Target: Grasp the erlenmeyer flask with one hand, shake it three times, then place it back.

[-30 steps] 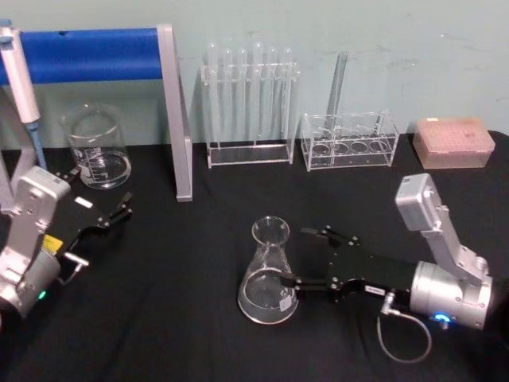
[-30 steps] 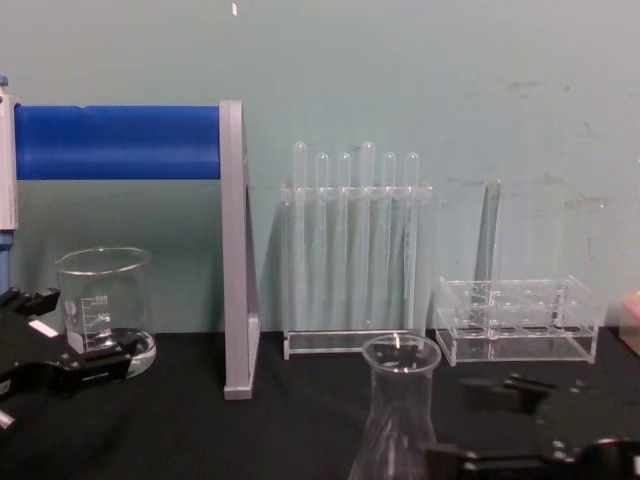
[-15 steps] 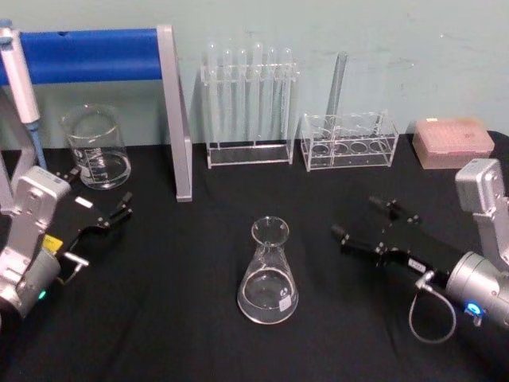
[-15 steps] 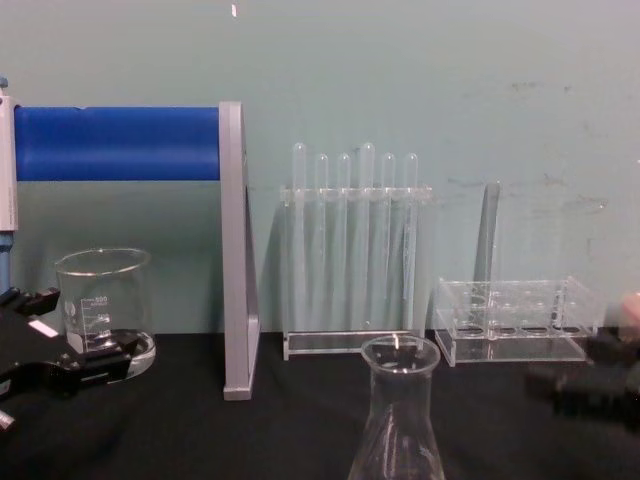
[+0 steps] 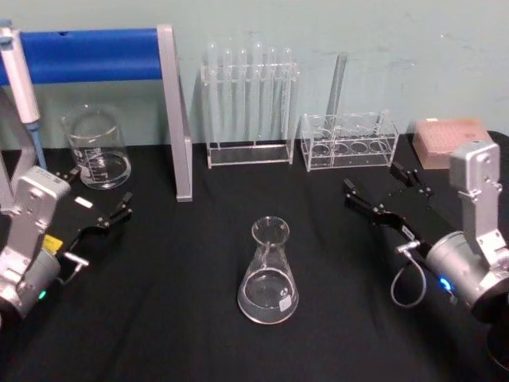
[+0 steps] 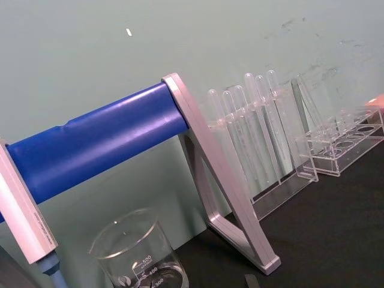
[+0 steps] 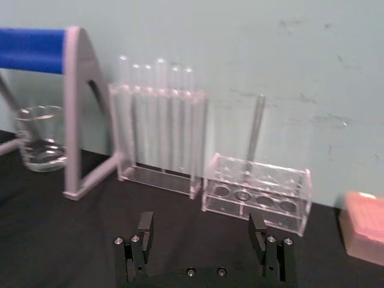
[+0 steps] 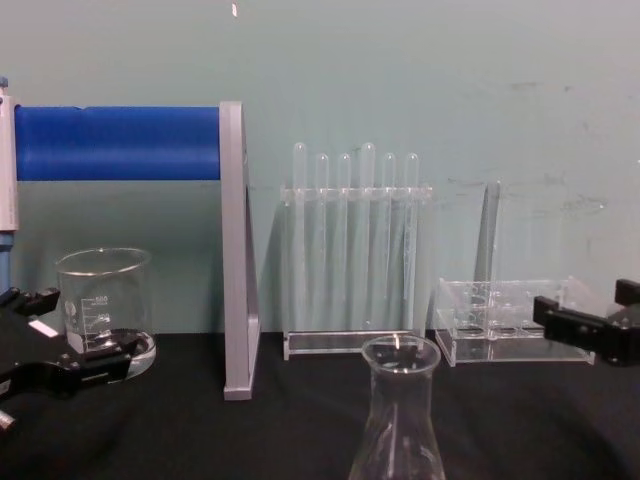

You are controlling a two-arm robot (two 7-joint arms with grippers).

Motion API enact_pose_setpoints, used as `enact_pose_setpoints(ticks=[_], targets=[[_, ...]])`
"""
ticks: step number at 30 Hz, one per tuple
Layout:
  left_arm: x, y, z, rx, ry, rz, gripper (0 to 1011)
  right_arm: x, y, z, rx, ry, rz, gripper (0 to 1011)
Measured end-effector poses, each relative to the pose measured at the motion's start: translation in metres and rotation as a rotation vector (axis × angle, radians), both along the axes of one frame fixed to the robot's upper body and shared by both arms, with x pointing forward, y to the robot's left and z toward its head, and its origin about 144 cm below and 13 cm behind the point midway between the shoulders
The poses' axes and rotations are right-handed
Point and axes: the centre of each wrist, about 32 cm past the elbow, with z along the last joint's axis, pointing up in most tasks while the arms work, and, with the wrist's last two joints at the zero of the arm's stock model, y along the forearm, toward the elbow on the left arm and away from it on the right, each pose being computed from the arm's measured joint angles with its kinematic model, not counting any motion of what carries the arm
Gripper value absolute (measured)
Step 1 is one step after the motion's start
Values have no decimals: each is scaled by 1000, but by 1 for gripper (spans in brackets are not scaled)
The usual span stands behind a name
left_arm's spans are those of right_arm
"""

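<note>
Head view: erlenmeyer flask upright; right hand well apart, spread.

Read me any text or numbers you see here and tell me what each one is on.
"300" on the graduated beaker, in the left wrist view; a mark beside it looks like "400", uncertain.
Beaker's print, seen from the chest camera: too blurred to read.
White label on the left gripper: too small to read.
Yellow sticker on the left arm: unreadable.
Erlenmeyer flask: no legible marking.
</note>
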Motion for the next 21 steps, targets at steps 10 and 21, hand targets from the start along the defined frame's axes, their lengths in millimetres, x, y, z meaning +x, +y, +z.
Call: enact_pose_setpoints(ticks=[10,21], targets=[[0,0,0,0,0,0,1001,21,16,-15,-43,82,-74,1003],[0,0,0,0,0,0,1001,32,26,-26,-73,144,-53,1003]])
